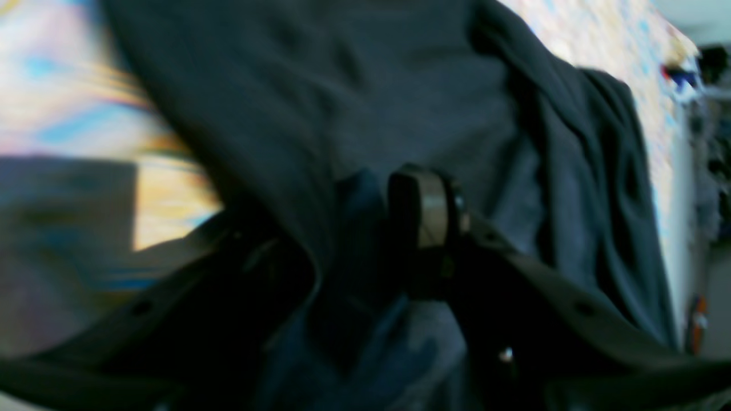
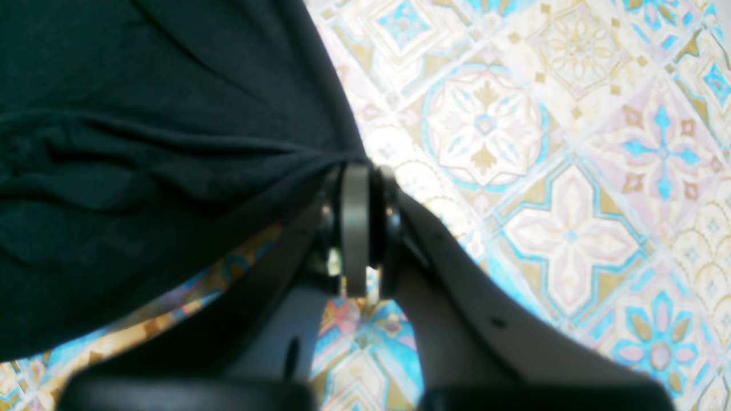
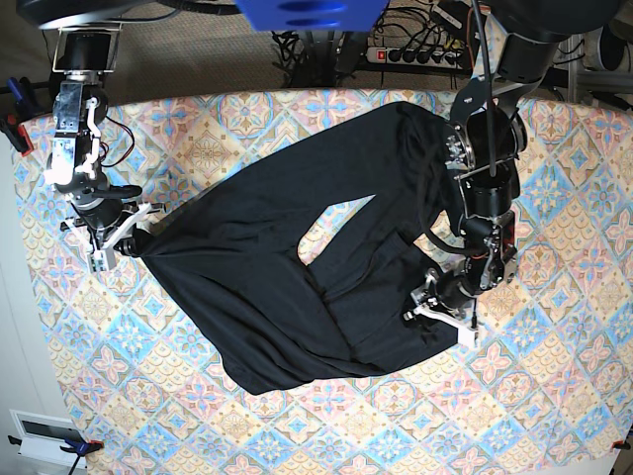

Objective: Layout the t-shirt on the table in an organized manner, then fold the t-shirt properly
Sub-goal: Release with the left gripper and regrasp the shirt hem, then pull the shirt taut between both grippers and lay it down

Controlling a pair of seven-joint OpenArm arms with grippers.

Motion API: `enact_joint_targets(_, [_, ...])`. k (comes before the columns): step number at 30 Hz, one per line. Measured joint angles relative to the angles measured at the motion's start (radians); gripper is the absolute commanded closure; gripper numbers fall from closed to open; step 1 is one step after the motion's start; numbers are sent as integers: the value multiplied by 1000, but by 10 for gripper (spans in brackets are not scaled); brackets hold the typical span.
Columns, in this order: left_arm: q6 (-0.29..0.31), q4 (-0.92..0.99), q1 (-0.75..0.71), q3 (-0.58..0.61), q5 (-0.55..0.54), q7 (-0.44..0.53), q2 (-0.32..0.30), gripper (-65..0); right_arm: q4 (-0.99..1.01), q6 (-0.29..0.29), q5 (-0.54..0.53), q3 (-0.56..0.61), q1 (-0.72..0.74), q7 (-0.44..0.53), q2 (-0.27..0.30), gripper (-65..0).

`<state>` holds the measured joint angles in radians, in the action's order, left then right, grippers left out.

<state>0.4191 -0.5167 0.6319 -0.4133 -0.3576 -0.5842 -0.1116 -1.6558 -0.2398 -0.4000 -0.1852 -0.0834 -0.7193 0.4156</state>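
So the plain black soft-fabric t-shirt (image 3: 297,287) is still very much a heap, spread diagonally across the middle of the wide table with its pastel blue, pink and cream tile-pattern cloth (image 3: 554,396). It's not laid out yet. There's a gap in the middle of the shirt where the patterned cloth peeks through, so layers are draped over each other instead of lying flat, and the side of the shirt toward the back edge of the table is bunched into ridges. I can't pick out sleeves or a collar with any confidence.

At the shirt's pointed corner, on the side away from that bunched part, the right gripper (image 2: 357,171) has its jaws pinched fully together on the very edge of the fabric, and you can see the cloth pulled into tight creases fanning out from that pinch.

On the opposite side of the shirt, the left gripper (image 3: 440,312) sits right on the fabric near its lower edge. The wrist view is blurry, with dark cloth folded around one finger (image 1: 425,211). The jaws look partly apart, but whether they actually have hold of the shirt I can't tell.

My read: early in the layout stage. Flattening, squaring up, then every fold is still to come.
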Motion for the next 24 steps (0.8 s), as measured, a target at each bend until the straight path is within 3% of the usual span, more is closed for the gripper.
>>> enact_joint_targets(5, [-3, -1, 6, 0, 6, -18, 10, -1, -6, 0, 1, 0, -2, -4, 0, 0])
enact_joint_targets(9, [-4, 8, 65, 2, 23, -23, -21, -15, -45, 0, -3, 0, -1, -3, 0, 0])
enact_joint_targets(20, [-8, 4, 340, 2, 24, -19, -238, -4, -153, -2, -3, 2, -41, -14, -30, 0])
enact_joint_targets(24, [-3, 5, 436, 98, 11, -56, -286, -3, -203, 0, -23, 2, -29, 4, -62, 0])
